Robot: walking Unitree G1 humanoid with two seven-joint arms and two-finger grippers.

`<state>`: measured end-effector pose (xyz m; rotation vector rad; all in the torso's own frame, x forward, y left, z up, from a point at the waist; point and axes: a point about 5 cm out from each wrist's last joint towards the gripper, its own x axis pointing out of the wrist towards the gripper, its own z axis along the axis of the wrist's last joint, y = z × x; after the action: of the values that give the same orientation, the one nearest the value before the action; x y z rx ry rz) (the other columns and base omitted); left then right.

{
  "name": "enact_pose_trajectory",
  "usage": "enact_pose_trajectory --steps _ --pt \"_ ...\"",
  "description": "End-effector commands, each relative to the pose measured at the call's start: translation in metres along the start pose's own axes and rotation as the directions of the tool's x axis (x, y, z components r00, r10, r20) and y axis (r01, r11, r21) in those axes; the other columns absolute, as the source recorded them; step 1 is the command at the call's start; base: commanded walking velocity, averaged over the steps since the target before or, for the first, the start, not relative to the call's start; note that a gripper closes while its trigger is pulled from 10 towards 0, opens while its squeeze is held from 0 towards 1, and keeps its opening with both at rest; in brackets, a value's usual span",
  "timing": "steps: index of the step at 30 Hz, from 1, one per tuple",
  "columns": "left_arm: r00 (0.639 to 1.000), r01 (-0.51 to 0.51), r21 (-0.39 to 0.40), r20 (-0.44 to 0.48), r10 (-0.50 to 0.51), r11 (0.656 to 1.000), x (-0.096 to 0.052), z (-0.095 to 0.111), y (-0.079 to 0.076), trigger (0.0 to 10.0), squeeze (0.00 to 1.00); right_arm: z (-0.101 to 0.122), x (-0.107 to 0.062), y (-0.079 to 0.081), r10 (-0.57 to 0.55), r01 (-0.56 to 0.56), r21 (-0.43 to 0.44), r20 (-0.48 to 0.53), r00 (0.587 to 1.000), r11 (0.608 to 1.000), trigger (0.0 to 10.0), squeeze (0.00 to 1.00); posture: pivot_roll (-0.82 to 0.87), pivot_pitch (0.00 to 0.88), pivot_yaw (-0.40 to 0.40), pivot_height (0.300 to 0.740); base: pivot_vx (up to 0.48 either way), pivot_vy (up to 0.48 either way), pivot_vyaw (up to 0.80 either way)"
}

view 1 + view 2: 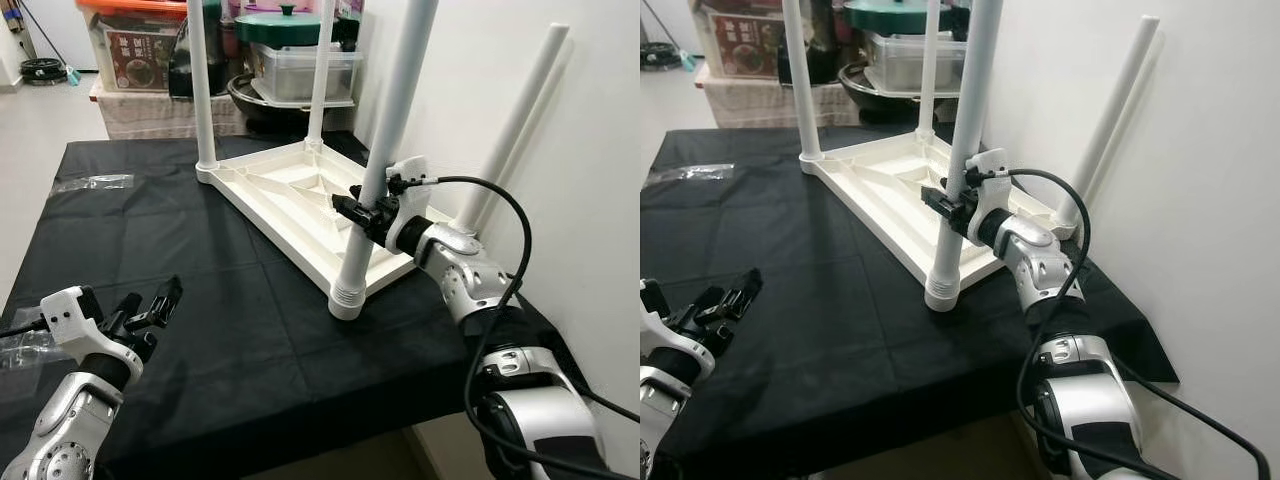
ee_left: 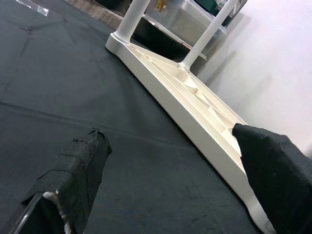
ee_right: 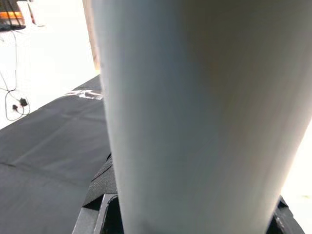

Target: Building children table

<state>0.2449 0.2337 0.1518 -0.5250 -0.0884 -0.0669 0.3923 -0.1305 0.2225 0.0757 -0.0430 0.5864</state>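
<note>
table leg (image 1: 385, 130) in R gripper (image 1: 365, 212) grip

Black cloth (image 1: 200, 290), storage boxes (image 1: 300, 70)

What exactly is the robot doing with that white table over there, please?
The white plastic tabletop lies upside down on the black cloth-covered table with four white tubular legs standing in its corners. The right gripper has its jaws shut on the nearest white leg, partway up. The left gripper hovers open above the cloth, holding nothing.
</note>
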Motion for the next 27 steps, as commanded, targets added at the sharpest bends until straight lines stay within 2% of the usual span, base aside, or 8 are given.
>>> enact_pose_trajectory --steps 1,9,16,17,21,22,26,27 --pt "1.000 -0.001 0.003 -0.003 0.001 1.000 0.000 -0.001 0.002 10.0 0.00 -0.011 -0.007 -0.016 -0.244 0.244 -0.002 -0.028 0.969 0.970 0.0 0.00 0.01 0.000 -0.108 0.740 0.000 0.000 0.00" --pt "1.000 0.007 -0.002 -0.009 -0.007 1.000 0.002 -0.003 -0.001 10.0 0.00 -0.048 -0.020 0.016 -0.741 0.746 -0.013 -0.130 0.659 0.666 0.0 0.00 0.00 0.000 -0.089 0.740 0.000 0.000 0.00" --pt "1.000 0.011 0.003 -0.008 -0.011 1.000 0.005 0.000 0.000 10.0 0.00 -0.033 0.011 0.061 -0.686 0.692 0.019 -0.119 0.718 0.722 0.0 0.00 0.01 0.000 -0.105 0.740 0.000 0.000 0.00" --pt "1.000 0.007 0.004 -0.003 -0.007 1.000 0.004 0.001 0.001 10.0 0.00 -0.029 0.021 0.072 -0.614 0.622 0.025 -0.138 0.777 0.782 10.0 0.00 0.01 0.000 -0.107 0.740 0.000 0.000 0.00" --pt "1.000 0.001 0.000 -0.002 -0.001 1.000 0.001 -0.001 0.001 10.0 0.00 -0.020 0.026 0.080 -0.533 0.540 0.052 -0.107 0.839 0.840 10.0 0.00 0.01 0.000 -0.110 0.740 0.000 0.000 0.00" --pt "1.000 -0.002 -0.003 -0.005 0.002 1.000 0.000 -0.002 0.001 10.0 0.00 -0.017 0.021 0.075 -0.547 0.554 0.060 -0.093 0.832 0.831 10.0 1.00 0.01 0.000 -0.110 0.740 0.000 0.000 0.00" --pt "1.000 -0.007 -0.007 -0.008 0.007 1.000 -0.002 -0.003 0.003 10.0 0.00 -0.010 0.011 0.053 -0.536 0.541 0.062 -0.088 0.840 0.839 10.0 1.00 0.01 0.000 -0.110 0.740 0.000 0.000 0.00" --pt "1.000 -0.007 -0.006 -0.008 0.007 1.000 -0.002 -0.003 0.003 10.0 0.00 -0.007 0.010 0.046 -0.506 0.510 0.055 -0.073 0.859 0.858 10.0 0.00 0.00 0.000 -0.106 0.740 0.000 0.000 0.00"
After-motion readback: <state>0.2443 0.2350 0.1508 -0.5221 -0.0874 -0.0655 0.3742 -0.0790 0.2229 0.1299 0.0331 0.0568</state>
